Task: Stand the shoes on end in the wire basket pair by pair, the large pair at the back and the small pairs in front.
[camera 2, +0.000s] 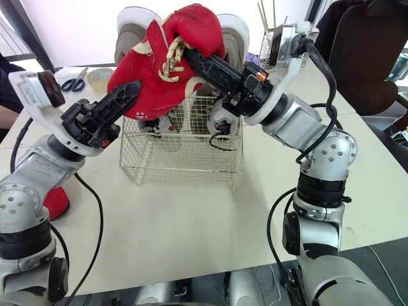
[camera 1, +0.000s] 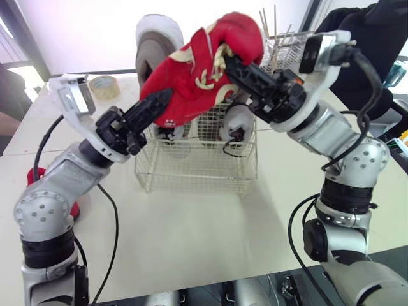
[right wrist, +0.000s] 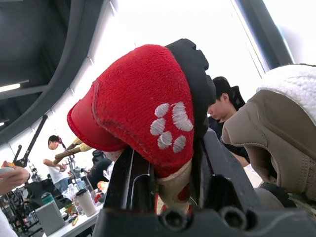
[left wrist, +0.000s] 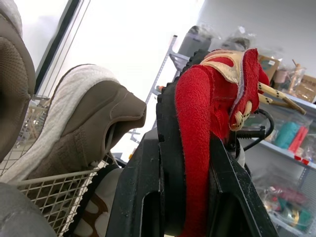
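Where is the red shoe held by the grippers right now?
The red shoe is in the air over the wire basket, centre of the head views, between the left gripper and right gripper, in front of the large grey shoes.

No legible word, number or brand name. One sign only: white paw-print emblem [right wrist: 169, 129], one large pad with smaller toe pads to the left of and below it, stitched on fuzzy rounded end of red shoe [right wrist: 138, 94]. No lettering beside emblem, none on shoe's cream trim or black sole. Packages on shelf [left wrist: 289, 140] behind red shoe carry coloured printing – too blurred to read.
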`<state>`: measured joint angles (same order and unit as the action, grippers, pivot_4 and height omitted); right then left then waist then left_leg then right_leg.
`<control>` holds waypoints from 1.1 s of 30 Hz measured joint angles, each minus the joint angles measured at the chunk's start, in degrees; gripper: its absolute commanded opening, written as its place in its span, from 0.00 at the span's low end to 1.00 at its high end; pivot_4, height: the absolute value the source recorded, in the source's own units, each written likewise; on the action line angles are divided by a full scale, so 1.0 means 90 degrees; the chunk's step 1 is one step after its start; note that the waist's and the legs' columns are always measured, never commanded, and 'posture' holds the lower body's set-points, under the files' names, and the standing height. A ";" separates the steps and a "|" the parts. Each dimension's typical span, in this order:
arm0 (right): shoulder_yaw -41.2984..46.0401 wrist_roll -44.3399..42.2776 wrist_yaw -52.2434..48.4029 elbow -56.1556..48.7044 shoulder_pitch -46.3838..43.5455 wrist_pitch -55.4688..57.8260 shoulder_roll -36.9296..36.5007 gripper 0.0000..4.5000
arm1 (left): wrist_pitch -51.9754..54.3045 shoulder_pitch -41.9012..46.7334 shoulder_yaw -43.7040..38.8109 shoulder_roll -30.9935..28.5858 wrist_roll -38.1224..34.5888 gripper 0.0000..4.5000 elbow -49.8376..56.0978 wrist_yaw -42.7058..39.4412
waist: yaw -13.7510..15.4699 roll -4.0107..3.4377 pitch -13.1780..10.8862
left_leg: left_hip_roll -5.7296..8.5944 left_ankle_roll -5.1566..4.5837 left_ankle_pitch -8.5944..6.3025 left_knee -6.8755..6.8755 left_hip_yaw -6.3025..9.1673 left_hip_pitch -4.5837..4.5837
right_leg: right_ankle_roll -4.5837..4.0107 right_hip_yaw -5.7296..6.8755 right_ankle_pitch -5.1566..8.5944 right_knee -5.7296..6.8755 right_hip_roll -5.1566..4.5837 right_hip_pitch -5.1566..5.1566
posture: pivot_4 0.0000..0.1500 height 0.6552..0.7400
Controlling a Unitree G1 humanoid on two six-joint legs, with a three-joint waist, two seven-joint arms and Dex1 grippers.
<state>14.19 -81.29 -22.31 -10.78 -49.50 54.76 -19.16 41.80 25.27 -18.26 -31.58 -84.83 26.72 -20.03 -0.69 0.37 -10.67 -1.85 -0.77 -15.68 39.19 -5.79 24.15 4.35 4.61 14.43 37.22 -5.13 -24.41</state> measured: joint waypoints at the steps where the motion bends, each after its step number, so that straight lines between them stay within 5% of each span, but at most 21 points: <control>1: -0.0020 0.0000 0.0012 0.0012 0.0003 -0.0001 -0.0002 0.11 | 0.0039 -0.0010 0.0008 -0.0121 0.0004 0.29 -0.0001 0.0001 | 0.0000 0.0000 0.0000 | 0.0000 -0.0001 -0.0001 0.0000 0.0000 0.0000 | 0.0000 0.0000 0.0000 0.0000 0.0000 0.0000 | 1.00 1.00; 8: -0.0059 -0.0029 -0.0073 0.0018 -0.0127 -0.0006 -0.0182 0.11 | 0.0622 -0.0553 0.0397 -0.0910 0.0250 0.98 0.0060 -0.0202 | -0.0006 -0.0002 -0.0001 | -0.0001 -0.0014 -0.0009 -0.0003 -0.0001 0.0004 | 0.0000 -0.0002 0.0000 -0.0002 0.0001 -0.0007 | 1.00 1.00; 13: -0.0165 0.0338 -0.0779 0.0251 -0.0585 0.0104 -0.1107 0.11 | 0.0719 -0.1177 -0.0008 -0.1852 0.0695 0.98 0.0131 -0.0996 | -0.0014 -0.0005 -0.0003 | -0.0003 -0.0029 -0.0017 -0.0010 -0.0005 0.0008 | -0.0001 -0.0002 0.0001 -0.0009 0.0003 -0.0015 | 1.00 1.00; 17: -0.0978 0.1851 -0.2836 0.0506 -0.0894 -0.0099 -0.2947 0.11 | 0.0747 -0.1583 -0.0700 -0.2606 0.1025 0.98 -0.0047 -0.1763 | 0.0034 -0.0006 -0.0006 | 0.0001 -0.0050 -0.0031 -0.0009 -0.0004 0.0024 | -0.0004 0.0000 0.0002 -0.0025 0.0000 -0.0025 | 1.00 1.00; 20: -0.1497 0.2759 -0.4163 0.0697 -0.1069 -0.0597 -0.3545 0.11 | 0.0733 -0.1508 -0.0893 -0.2774 0.1109 0.98 -0.0146 -0.2001 | -0.0001 -0.0007 -0.0006 | 0.0000 -0.0053 -0.0034 -0.0009 -0.0012 0.0022 | -0.0002 -0.0001 0.0002 -0.0028 -0.0004 -0.0026 | 1.00 1.00; 26: -0.2377 0.4329 -0.5861 0.0931 -0.1017 -0.1880 -0.3744 0.11 | 0.0720 -0.1261 -0.0901 -0.2780 0.1192 0.98 -0.0235 -0.2073 | -0.0013 -0.0007 -0.0008 | -0.0003 -0.0037 -0.0025 -0.0011 -0.0014 0.0022 | 0.0000 -0.0001 0.0001 -0.0021 -0.0006 -0.0029 | 1.00 1.00; 33: -0.2662 0.5416 -0.6194 0.0920 -0.0805 -0.3012 -0.3551 0.11 | 0.0744 -0.1353 -0.1049 -0.2780 0.1230 0.98 -0.0217 -0.2024 | -0.0008 0.0011 0.0000 | -0.0001 -0.0013 -0.0012 -0.0007 -0.0014 -0.0007 | -0.0002 0.0000 0.0000 -0.0021 -0.0013 -0.0003 | 1.00 1.00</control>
<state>-9.77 -32.55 -78.05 -2.51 -56.75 27.65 -51.12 48.49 13.09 -27.70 -56.60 -73.76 24.77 -38.25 -0.77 0.47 -10.67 -1.86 -0.89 -15.79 39.13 -5.91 24.10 4.33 4.61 14.43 37.03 -5.25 -24.44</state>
